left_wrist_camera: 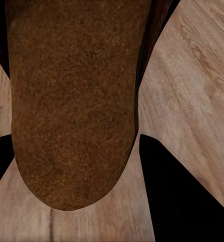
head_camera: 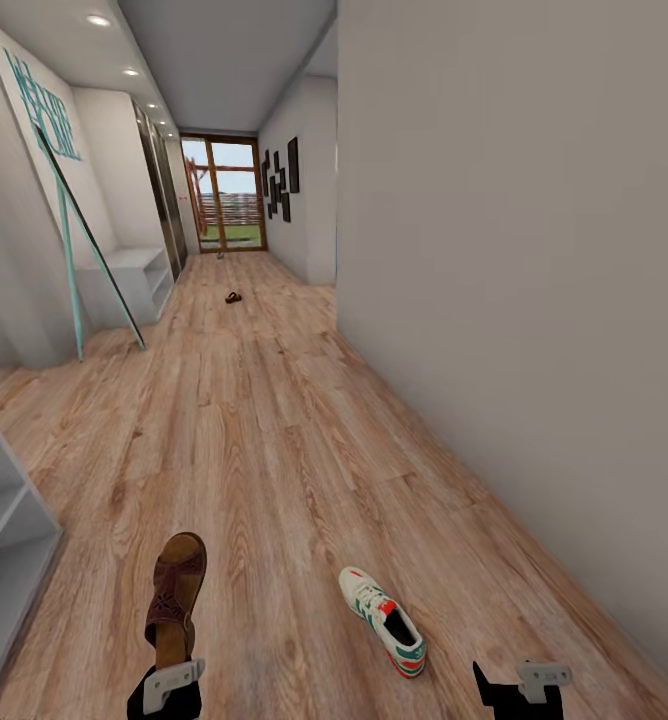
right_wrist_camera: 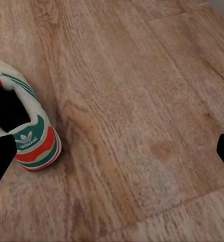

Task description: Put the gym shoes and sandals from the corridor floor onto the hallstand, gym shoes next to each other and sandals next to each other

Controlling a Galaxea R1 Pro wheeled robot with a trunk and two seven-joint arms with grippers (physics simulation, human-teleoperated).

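The left claw (head_camera: 166, 690) seems closed on a sandal (head_camera: 176, 588), toe pointing down the hall. A sneaker (head_camera: 382, 620) lies beside the sandal on open floor (head_camera: 274, 440). The right claw (right_wrist_camera: 112, 146) is spread wide, holding nothing.

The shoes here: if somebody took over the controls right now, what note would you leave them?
Left gripper: shut on one sandal, held above the floor.
Right gripper: open, empty, beside a gym shoe lying on the floor.
A small dark item, possibly the second sandal, lies far down the corridor.
A white shelf unit stands at left.
Nothing racked yet; all four remain.
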